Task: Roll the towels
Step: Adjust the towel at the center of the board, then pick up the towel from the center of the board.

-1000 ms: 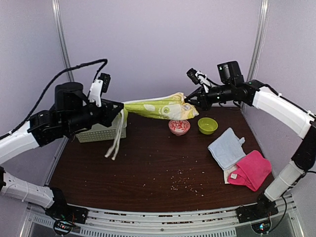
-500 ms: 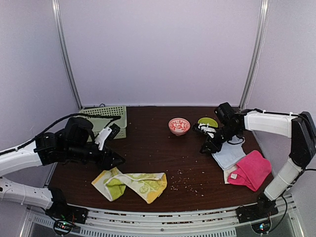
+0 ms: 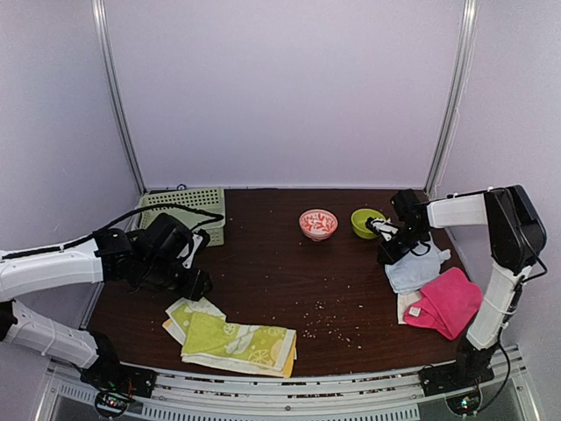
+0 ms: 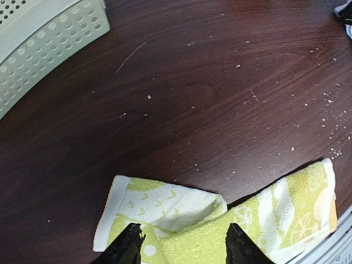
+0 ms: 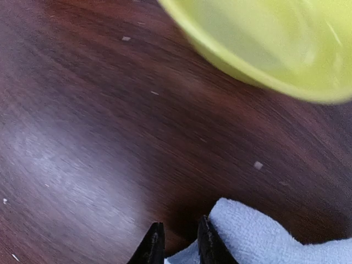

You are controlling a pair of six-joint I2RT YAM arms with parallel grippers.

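Observation:
The yellow towel [image 3: 235, 339] lies flat and partly folded near the table's front edge; in the left wrist view the yellow towel [image 4: 181, 206] spreads under my fingers. My left gripper [image 3: 198, 284] [image 4: 184, 245] hovers just above its left end, open and holding nothing. The light blue towel [image 3: 414, 268] lies at the right, with the pink towel [image 3: 443, 302] and a cream towel [image 3: 408, 307] beside it. My right gripper [image 3: 386, 254] [image 5: 179, 245] sits at the light blue towel's [image 5: 264, 236] left edge, jaws narrowly apart, a bit of cloth low between them.
A green plastic basket [image 3: 186, 213] stands at the back left. A red patterned bowl [image 3: 317, 224] and a green bowl [image 3: 368, 222] [image 5: 264, 49] sit at the back, the green one close to my right gripper. Crumbs [image 3: 324, 311] are scattered mid-table.
A second ago both grippers held the yellow towel stretched in the air. Both let go; it now lies at the front. The right gripper moved down to the blue towel.

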